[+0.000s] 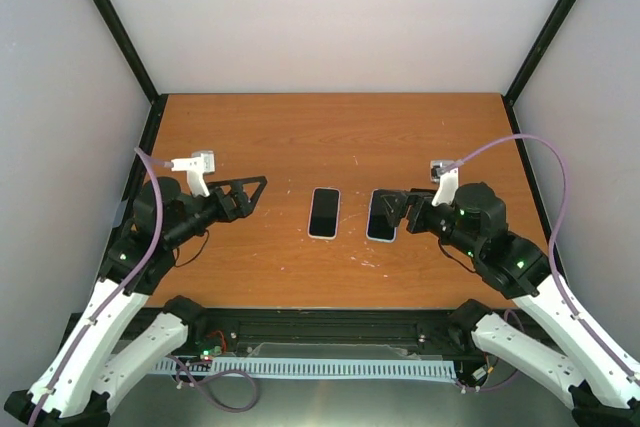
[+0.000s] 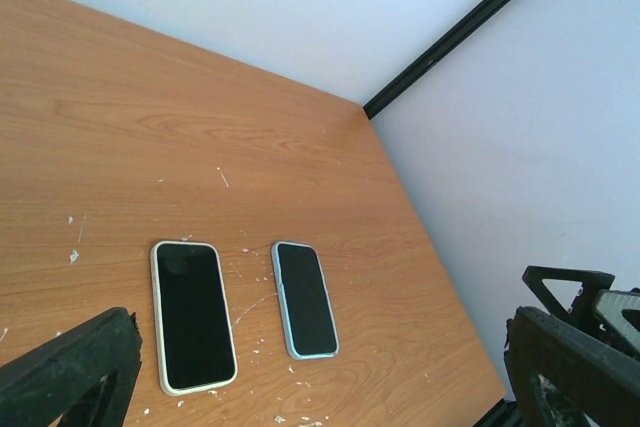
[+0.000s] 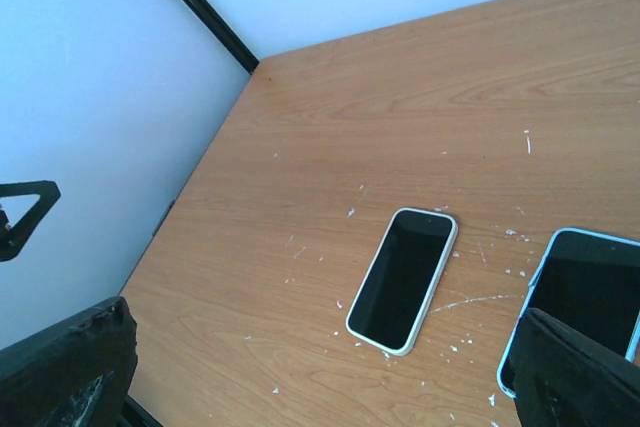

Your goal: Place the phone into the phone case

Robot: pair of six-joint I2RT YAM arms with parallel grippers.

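The black phone (image 2: 305, 299) lies face up inside the pale sky-blue phone case (image 2: 314, 355), whose rim shows all round it. In the top view the phone (image 1: 379, 215) sits right of centre. My right gripper (image 1: 392, 213) hovers open at its right edge, and its wrist view shows the case (image 3: 513, 347) beside the right finger. My left gripper (image 1: 252, 197) stands open well to the left, with nothing between its fingers. In the wrist views the left gripper (image 2: 325, 347) and the right gripper (image 3: 325, 332) both show wide gaps.
A second phone with a whitish rim (image 1: 323, 212) lies face up just left of the cased phone, parallel to it. White scuff marks (image 2: 250, 307) dot the wooden table (image 1: 330, 137). Black frame posts stand at the back corners.
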